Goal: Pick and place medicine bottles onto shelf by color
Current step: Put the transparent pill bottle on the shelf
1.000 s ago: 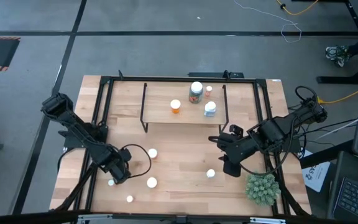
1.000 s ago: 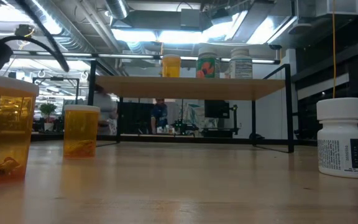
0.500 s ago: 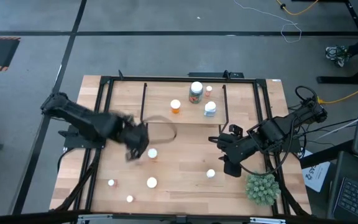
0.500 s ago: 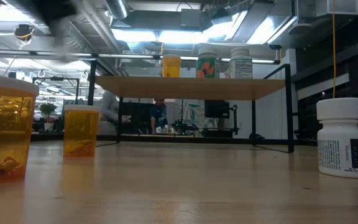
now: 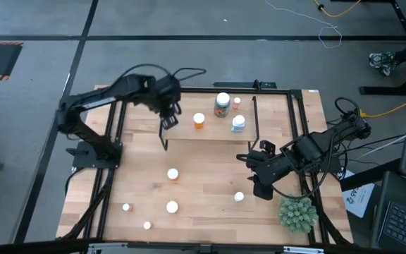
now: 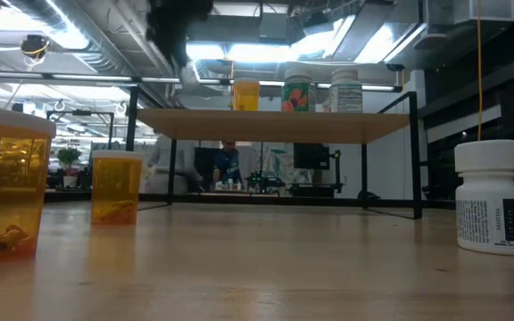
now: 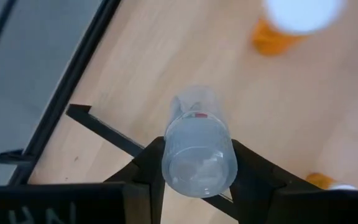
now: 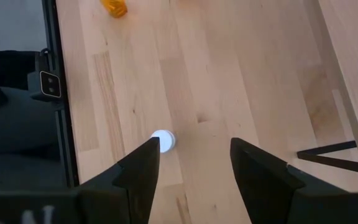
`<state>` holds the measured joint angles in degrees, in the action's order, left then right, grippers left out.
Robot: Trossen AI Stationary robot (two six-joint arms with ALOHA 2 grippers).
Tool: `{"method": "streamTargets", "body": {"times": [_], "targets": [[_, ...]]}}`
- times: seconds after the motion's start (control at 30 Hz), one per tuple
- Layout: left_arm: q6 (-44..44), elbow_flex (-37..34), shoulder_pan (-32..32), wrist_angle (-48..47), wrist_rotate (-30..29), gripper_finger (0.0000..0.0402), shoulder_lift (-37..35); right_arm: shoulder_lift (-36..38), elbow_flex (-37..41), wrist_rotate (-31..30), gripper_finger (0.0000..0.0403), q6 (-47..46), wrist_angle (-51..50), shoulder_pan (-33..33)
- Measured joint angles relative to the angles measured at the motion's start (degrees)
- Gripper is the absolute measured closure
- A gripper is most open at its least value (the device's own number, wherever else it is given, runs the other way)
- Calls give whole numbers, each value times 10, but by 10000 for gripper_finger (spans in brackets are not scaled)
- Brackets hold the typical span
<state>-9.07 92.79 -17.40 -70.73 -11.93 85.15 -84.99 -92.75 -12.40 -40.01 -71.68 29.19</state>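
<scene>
Clear plastic shows between the left gripper's [image 7: 197,171] fingers [image 7: 253,171]: they are closed on a clear bottle [image 7: 197,146], held by its sides with the cap end pointing away from the wrist camera, over the left end of the shelf [image 5: 182,127], where the left gripper [image 5: 169,116] hangs in the high view. The step in hand looks like setting this bottle down on the board. To do it well, the arm should bring the bottle upright, choose a bare patch well apart from the orange bottle [image 5: 199,121] and away from the edge, lower until the base meets the wood, and only then part the fingers, since a tilted or early release could tip it or roll it off. Grouping by colour suggests a spot of its own rather than beside the orange one. The right gripper [image 8: 191,168] waits high over the table near a white bottle [image 8: 163,140], fingers spread and empty. The clear bottle carries a small red mark; no writing can be read there, and the labels on the shelf jars are too small to make out.
</scene>
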Motion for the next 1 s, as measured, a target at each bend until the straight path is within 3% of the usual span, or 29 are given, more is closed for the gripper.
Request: {"method": "streamTargets", "body": {"times": [0.3,0.47,1.0], "targets": [[37,0,-89,-22,105,278,70,0,0,0,204,-3,-1,0],[41,0,-97,-46,106,277,93,0,0,0,204,-20,-1,0],[171,0,-76,-45,45,251,94,0,0,0,204,-31,-2,0]]}}
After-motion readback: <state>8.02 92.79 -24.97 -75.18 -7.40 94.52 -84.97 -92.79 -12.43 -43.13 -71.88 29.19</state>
